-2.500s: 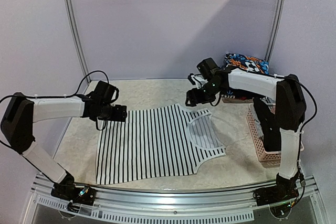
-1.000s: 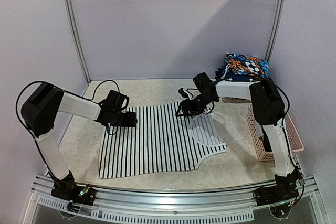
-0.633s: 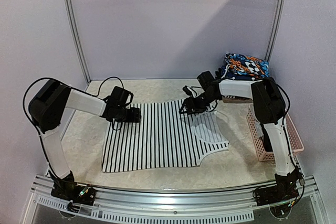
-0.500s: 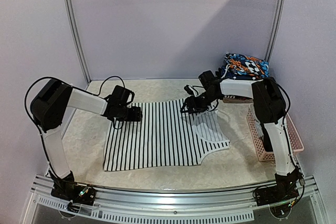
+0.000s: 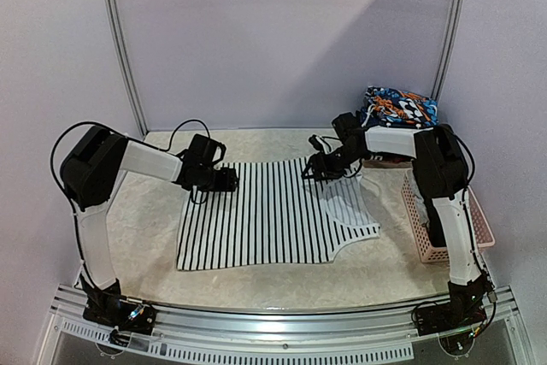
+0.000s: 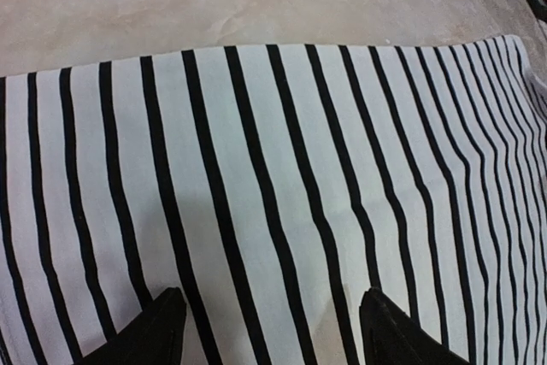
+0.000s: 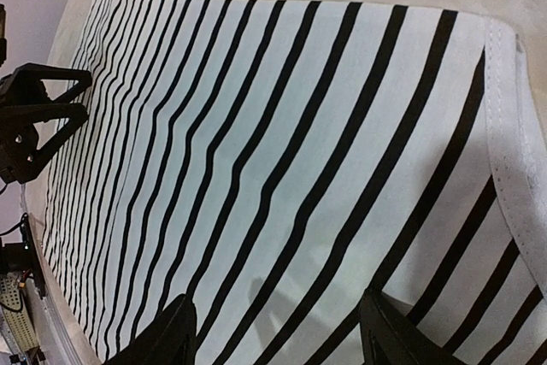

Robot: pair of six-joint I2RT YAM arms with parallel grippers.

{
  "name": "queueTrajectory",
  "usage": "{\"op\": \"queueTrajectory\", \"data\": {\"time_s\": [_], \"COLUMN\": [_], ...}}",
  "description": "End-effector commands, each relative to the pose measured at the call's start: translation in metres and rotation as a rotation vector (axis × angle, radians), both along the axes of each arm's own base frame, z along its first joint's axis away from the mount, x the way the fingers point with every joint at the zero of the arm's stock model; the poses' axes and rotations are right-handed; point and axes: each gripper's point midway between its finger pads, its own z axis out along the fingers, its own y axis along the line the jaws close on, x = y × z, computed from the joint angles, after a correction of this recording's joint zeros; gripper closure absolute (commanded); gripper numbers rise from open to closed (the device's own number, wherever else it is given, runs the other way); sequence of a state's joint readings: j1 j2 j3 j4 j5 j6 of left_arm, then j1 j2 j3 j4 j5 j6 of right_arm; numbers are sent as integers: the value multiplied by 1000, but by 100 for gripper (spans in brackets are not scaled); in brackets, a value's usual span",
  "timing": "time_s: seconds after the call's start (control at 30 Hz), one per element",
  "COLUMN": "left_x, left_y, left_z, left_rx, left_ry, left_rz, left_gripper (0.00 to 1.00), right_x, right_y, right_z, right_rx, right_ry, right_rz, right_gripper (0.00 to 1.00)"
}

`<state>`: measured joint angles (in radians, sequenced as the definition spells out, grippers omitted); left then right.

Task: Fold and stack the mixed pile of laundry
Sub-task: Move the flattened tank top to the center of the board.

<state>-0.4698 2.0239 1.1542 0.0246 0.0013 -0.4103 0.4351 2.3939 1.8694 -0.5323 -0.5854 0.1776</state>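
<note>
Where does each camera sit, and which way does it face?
Top external: high behind the robot, looking down at the table; left arm and right arm show whole.
Left wrist: on the left arm, looking past the left gripper onto the striped shirt.
Right wrist: on the right arm, over the right gripper; like the top view, it shows shirt and left gripper.

Top view high behind, looking down on table (image 5: 141, 211), wrist views close, sharing striped garment (image 5: 265, 215)

Black-and-white striped sleeveless top (image 5: 261, 215): spread flat, two layers, at the centre of the desk (image 5: 385, 271). Stripes run front to back; the neckline end points right.
</note>
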Motion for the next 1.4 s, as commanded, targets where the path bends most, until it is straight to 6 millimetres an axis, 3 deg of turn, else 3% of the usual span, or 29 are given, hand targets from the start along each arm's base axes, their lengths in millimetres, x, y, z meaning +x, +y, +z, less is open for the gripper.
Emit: {"op": "queueTrajectory", "data": {"time_s": [0.0,0.27,0.87,1.1,1.37], "left_x": [-1,15,24,22,-2], "left_y": [-12,-22,-33,-28,-6], "left_z": [-15,-10,4,28,61], "left_rx": [-1,-8,-53,-52,-35], "left_ry": [39,12,-33,-81,-140], "left_rz": [-43,-59,-88,-82,-48], "left_gripper": [29,30,31,31,30], "right_x": [5,13,17,13,7], "right_y": [-19,-31,-44,-37,-29], "right_z": [-23,-20,-5,11,32], "right_rx": [-56,-59,-90,-28,37], "right_ry": [43,35,0,-12,-24], "right_rz": [-47,-77,-126,-105,-81], "right_gripper": [34,34,35,35,35]}}
